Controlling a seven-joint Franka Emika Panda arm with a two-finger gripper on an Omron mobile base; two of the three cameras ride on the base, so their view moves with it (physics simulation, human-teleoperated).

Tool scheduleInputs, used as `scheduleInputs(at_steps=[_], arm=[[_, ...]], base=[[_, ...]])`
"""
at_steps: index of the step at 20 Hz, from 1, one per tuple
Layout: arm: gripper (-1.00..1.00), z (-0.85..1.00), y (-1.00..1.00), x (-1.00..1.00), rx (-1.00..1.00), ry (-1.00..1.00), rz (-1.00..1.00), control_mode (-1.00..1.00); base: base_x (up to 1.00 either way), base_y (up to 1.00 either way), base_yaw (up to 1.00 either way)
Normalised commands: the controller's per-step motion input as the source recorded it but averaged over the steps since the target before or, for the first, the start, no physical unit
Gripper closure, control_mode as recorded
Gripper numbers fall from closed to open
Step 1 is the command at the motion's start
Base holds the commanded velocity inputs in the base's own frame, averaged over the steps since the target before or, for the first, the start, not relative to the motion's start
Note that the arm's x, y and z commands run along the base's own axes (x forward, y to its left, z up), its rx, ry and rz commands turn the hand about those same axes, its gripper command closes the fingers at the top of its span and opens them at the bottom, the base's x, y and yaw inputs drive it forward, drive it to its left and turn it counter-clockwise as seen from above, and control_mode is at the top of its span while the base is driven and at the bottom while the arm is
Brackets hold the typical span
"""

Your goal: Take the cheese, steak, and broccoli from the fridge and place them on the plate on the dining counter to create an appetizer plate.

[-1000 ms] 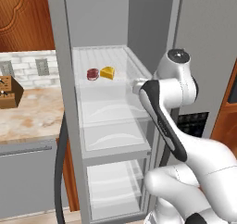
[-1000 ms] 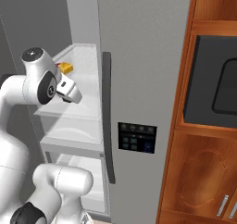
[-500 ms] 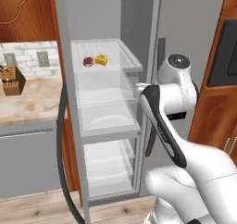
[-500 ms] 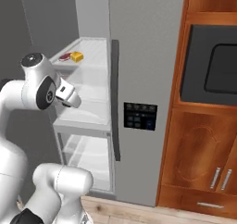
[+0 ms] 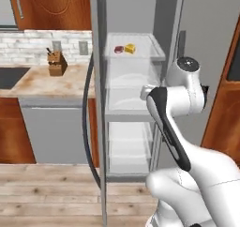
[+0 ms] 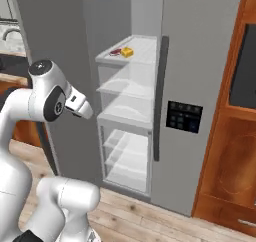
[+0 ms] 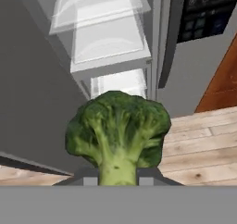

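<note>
Behind, the fridge [image 7: 106, 42] stands open; broccoli [image 7: 118, 126] is clamped stalk-first in the gripper [image 7: 118, 179], head pointing outward.

Broccoli [image 7: 117, 133]: dark green bumpy crown, paler green stalk. Fridge [image 6: 200, 61]: grey steel shell, white interior. Cheese [image 5: 130, 48]: yellow-orange. Steak [image 5: 119, 49]: reddish-pink. Bench [image 5: 51, 83]: beige marble, rusty-brown veining. Floor [image 7: 203, 149]: light wood planks.
</note>
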Motion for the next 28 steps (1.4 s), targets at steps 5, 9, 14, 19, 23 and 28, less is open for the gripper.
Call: scheduleInputs(at_steps=[5, 9, 14, 19, 23, 28], arm=[[1.00, 0.00, 0.00, 0.00, 0.00, 0.00, 0.00, 1.00], [1.00, 0.00, 0.00, 0.00, 0.00, 0.00, 0.00, 1.00], [1.00, 0.00, 0.00, 0.00, 0.00, 0.00, 0.00, 1.00], [1.00, 0.00, 0.00, 0.00, 0.00, 0.00, 0.00, 1.00], [1.00, 0.00, 0.00, 0.00, 0.00, 0.00, 0.00, 1.00], [1.00, 0.00, 0.00, 0.00, 0.00, 0.00, 0.00, 1.00]], base=[[-0.53, 0.00, 0.82], [-0.64, 0.00, 0.81], [-0.54, 0.00, 0.81], [-0.21, 0.00, 0.80], [-0.03, -0.02, 0.77], [0.00, -0.03, 0.72]])
